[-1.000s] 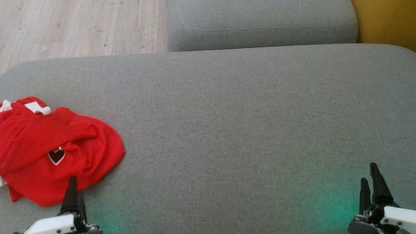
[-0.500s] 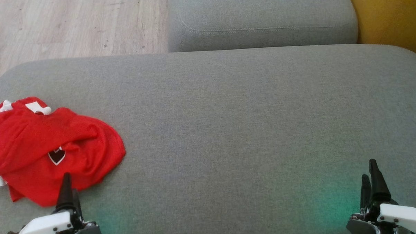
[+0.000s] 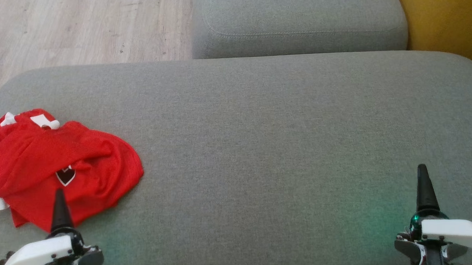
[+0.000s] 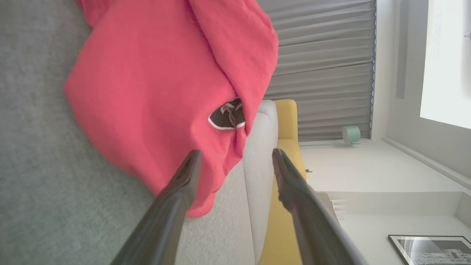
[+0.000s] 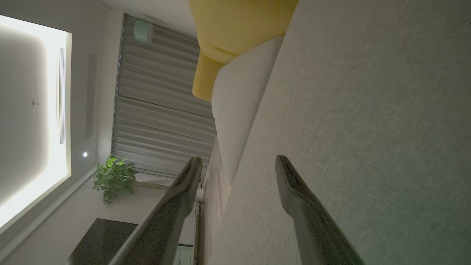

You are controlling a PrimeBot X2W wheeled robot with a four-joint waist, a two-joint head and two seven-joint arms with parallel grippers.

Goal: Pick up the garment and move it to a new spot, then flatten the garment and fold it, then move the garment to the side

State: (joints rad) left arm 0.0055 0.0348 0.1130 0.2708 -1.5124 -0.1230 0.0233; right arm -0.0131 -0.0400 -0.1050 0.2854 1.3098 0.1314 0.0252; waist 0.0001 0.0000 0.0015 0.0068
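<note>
Two grey woven-fabric sofa cushions in front of me. The big seat cushion point(image 3: 267, 141) runs across the middle and bottom of the head view. The smaller stitched cushion point(image 3: 298, 25) sits along the top edge, touching it.

One strip of pale wood-plank floor point(image 3: 67, 24) upper left, one patch of mustard-yellow upholstery point(image 3: 451, 26) upper right.

One garment, the crumpled red mesh jersey point(image 3: 90, 158), is bunched on the big cushion at the left edge of the frame, partly cut off by it.

Now my two grippers. My left gripper point(image 4: 236, 152) is at the lower left of the head view, its dark tip over the jersey's near hem. Whether it touches the cloth, I cannot tell. Its wrist view shows the jaws spread wide, one finger against the red fabric, the other clear of it. My right gripper point(image 5: 238, 159) is at the lower right, well apart from the jersey, jaws just as wide over bare grey fabric.

Smallest now: one dark shield-shaped crest point(image 3: 65, 176), outlined in white, on the jersey. Three white trim pieces point(image 3: 44, 122) too, two at its top edge and one at the lower left.
</note>
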